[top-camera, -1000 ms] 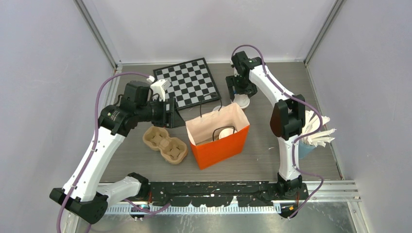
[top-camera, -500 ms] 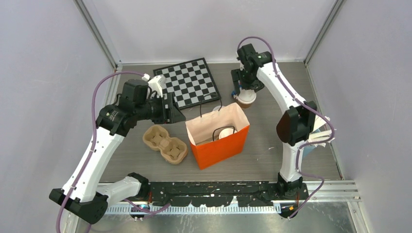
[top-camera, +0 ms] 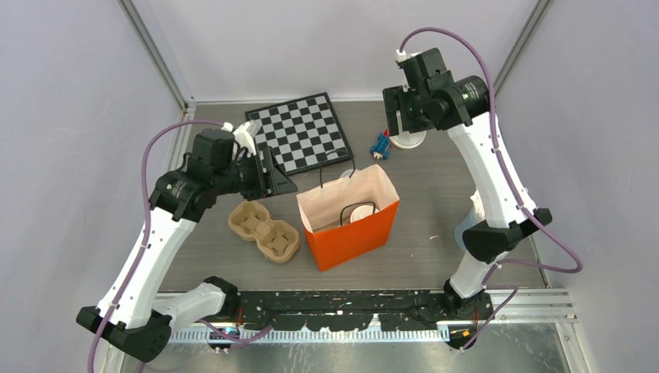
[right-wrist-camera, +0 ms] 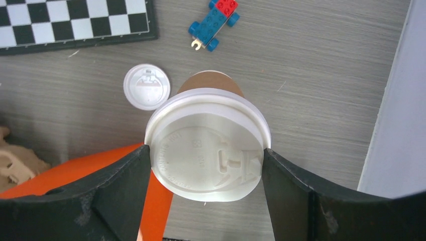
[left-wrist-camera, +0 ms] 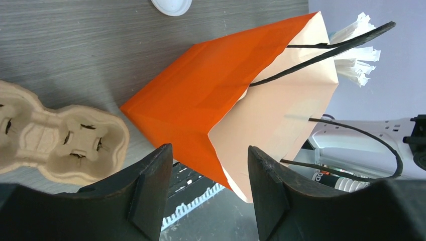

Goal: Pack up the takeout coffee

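Note:
My right gripper (top-camera: 406, 128) is shut on a takeout coffee cup (right-wrist-camera: 207, 150), a brown paper cup with a white lid, and holds it in the air above the table's far right. The top view shows the same cup (top-camera: 409, 141) just under the fingers. A second white-lidded cup (top-camera: 359, 214) sits inside the open orange paper bag (top-camera: 353, 237) at mid-table. My left gripper (top-camera: 270, 177) hovers left of the bag, open with nothing between its fingers (left-wrist-camera: 150, 201). The left wrist view shows the bag (left-wrist-camera: 201, 95) beyond the jaws.
A tan pulp cup tray (top-camera: 264, 231) lies left of the bag. A checkerboard (top-camera: 303, 132) is at the back, a blue and red toy car (top-camera: 380, 145) beside it. A loose white lid (right-wrist-camera: 146, 86) rests on the table behind the bag. White napkins (left-wrist-camera: 356, 50) stand at the right.
My right arm has lifted the cup off the table behind the bag and raised it up and to the right. The left gripper has barely shifted.

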Robot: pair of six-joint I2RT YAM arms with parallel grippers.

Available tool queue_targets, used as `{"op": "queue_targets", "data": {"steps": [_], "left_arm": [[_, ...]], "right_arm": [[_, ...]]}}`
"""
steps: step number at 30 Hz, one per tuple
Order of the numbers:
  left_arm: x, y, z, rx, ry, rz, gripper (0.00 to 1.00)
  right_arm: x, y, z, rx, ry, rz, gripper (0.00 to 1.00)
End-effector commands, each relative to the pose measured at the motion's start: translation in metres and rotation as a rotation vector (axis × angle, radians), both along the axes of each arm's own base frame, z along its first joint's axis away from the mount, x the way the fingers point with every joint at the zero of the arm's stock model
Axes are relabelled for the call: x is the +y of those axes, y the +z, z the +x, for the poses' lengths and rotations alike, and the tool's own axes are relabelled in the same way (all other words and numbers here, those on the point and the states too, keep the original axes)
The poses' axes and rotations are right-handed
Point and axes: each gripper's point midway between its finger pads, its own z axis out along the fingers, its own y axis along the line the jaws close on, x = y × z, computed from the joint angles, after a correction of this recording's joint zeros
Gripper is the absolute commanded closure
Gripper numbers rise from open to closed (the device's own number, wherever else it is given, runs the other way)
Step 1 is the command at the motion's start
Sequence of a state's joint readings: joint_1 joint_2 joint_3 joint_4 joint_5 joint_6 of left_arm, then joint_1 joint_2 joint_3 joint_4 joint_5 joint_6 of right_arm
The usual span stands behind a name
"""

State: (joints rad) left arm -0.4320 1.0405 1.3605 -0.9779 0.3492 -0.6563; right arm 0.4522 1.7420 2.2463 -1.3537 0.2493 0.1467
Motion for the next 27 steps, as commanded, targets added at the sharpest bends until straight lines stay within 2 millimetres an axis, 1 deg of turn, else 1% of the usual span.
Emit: {"op": "queue_targets", "data": {"steps": [1, 3, 9, 11, 14, 16, 19, 23, 25, 27], "left_arm": [[-0.008, 0.002, -0.006, 0.026, -0.028, -0.027, 0.42], [-0.009, 0.003, -0.01, 0.033, -0.037, -0.03, 0.42], [-0.018, -0.002, -0.029, 0.089, -0.097, -0.024, 0.42], [-0.018, -0.006, -0.035, 0.101, -0.103, -0.011, 0.42], [-0.018, -0.013, -0.041, 0.129, -0.098, -0.01, 0.42], [-0.02, -0.016, -0.043, 0.138, -0.105, -0.012, 0.43], [-0.022, -0.017, -0.04, 0.122, -0.106, -0.009, 0.45], [-0.027, -0.021, -0.031, 0.113, -0.117, 0.003, 0.48], [-0.029, -0.023, -0.026, 0.104, -0.125, 0.011, 0.49], [-0.031, -0.023, -0.021, 0.081, -0.132, 0.014, 0.55]], "right_arm": [[-0.01, 0.035, -0.039, -0.062, -0.019, -0.008, 0.21], [-0.011, 0.045, -0.052, -0.088, -0.019, 0.008, 0.21], [-0.004, 0.055, -0.085, -0.122, 0.037, 0.09, 0.21], [-0.004, 0.063, -0.095, -0.157, 0.05, 0.133, 0.21], [-0.002, 0.069, -0.106, -0.18, 0.074, 0.19, 0.21], [0.003, 0.073, -0.113, -0.191, 0.105, 0.237, 0.22], [0.014, 0.078, -0.123, -0.209, 0.166, 0.311, 0.22], [0.024, 0.087, -0.135, -0.232, 0.222, 0.401, 0.22], [0.028, 0.086, -0.141, -0.225, 0.251, 0.423, 0.22], [0.034, 0.082, -0.149, -0.205, 0.292, 0.442, 0.22]]}}
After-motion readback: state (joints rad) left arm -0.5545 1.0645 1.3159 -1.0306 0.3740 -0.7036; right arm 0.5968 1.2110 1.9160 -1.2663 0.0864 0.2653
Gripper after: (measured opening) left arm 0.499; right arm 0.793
